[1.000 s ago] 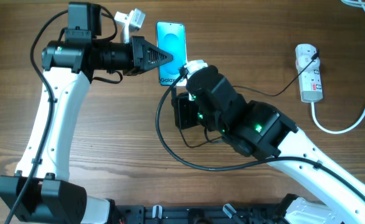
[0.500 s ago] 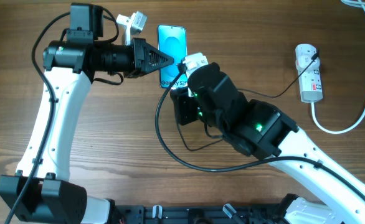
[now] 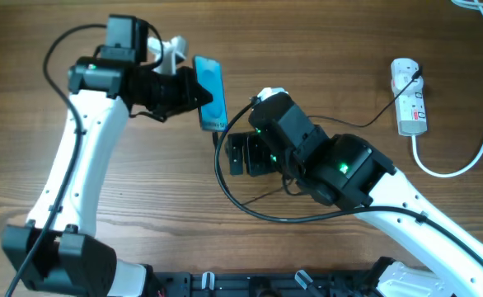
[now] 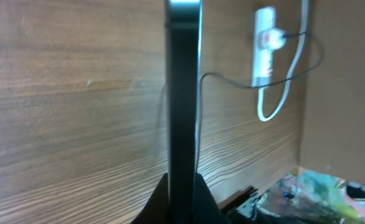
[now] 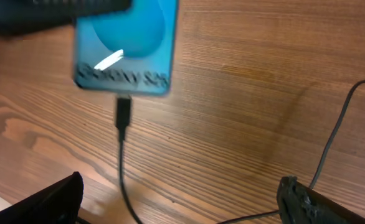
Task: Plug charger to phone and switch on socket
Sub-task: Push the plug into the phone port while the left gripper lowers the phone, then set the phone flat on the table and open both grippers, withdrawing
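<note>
- Since the earlier overhead view, the phone (image 3: 211,92) had gone from being held screen-up to being held lower and tilted, shifted toward the left arm (image 3: 93,124); the right arm (image 3: 324,161) had backed a little away from it
- Left jaws were pinching the phone from behind; the left wrist view showed it edge-on, clamped between the dark fingers
- Right jaws were spread wide and held nothing; the right wrist view showed one finger at each lower corner, both well apart from the charger (image 5: 123,118)
- Its connector tip looked seated in the phone's lower edge, with the thin black cable hanging down from it; how deep it sat could not be told through the blur
- Plugging therefore seemed done, and the socket (image 3: 410,97) was left to deal with; it lay at the far right of the surface (image 3: 324,49), well apart from both arms
- To do this well, the left arm would have to lower the phone flat and gently, keeping slack in the cable so the tip was not levered out
- The right arm, being nearer, would suit the switch; a press with closed fingertips straight down on the red mark, clear of the thick white cord (image 3: 464,161), seemed wise
- Whether the switch was on could not be told
- Readable writing: the lower part of the phone's screen showed "Galaxy S2" and a blurred last character; nothing legible on the socket
</note>
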Controlling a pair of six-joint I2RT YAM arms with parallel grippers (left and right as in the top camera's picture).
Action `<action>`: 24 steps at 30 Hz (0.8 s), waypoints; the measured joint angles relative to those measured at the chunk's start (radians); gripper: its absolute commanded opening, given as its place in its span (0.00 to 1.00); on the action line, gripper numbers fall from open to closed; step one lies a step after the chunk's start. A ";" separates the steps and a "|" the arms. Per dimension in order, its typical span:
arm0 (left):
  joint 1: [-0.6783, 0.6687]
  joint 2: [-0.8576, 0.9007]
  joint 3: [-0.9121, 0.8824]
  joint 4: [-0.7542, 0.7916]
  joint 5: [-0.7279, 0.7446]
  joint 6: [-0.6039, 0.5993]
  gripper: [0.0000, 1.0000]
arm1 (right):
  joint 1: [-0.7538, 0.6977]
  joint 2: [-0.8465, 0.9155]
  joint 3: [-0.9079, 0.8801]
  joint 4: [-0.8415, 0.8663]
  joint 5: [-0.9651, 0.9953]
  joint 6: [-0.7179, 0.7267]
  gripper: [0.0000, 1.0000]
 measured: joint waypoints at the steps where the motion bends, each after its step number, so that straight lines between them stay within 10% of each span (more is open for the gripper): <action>1: -0.012 0.011 -0.018 0.015 -0.008 0.000 0.04 | 0.000 0.000 0.000 0.004 0.000 0.004 1.00; 24: -0.151 0.411 -0.103 0.269 -0.005 0.000 0.06 | 0.000 0.090 0.000 -0.014 -0.016 0.076 1.00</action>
